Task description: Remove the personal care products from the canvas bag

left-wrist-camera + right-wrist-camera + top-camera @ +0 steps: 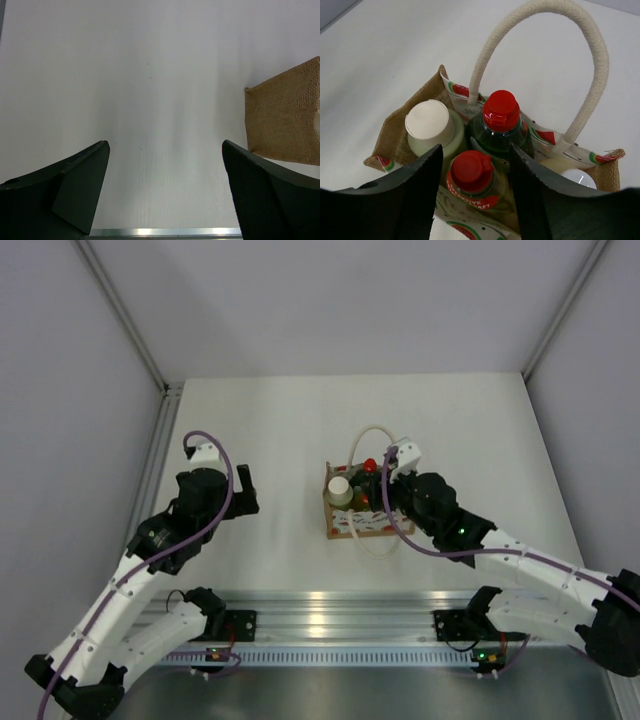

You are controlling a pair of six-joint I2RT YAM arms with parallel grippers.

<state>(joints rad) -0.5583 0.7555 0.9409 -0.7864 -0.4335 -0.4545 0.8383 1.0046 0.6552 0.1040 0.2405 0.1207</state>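
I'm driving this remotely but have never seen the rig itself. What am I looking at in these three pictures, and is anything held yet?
The overhead picture shows two white robot arms bolted at the table's near edge. Between them stands a small canvas bag holding four bottles. The other two pictures come from cameras on each wrist; the dark shapes at the bottom are that arm's own fingers.

The left claw is open over bare table, with a bag corner at the right edge of its view. The right claw is down at the bag, its fingers on either side of the yellow bottle's red cap. They don't look shut on it yet, so nothing is clearly held.
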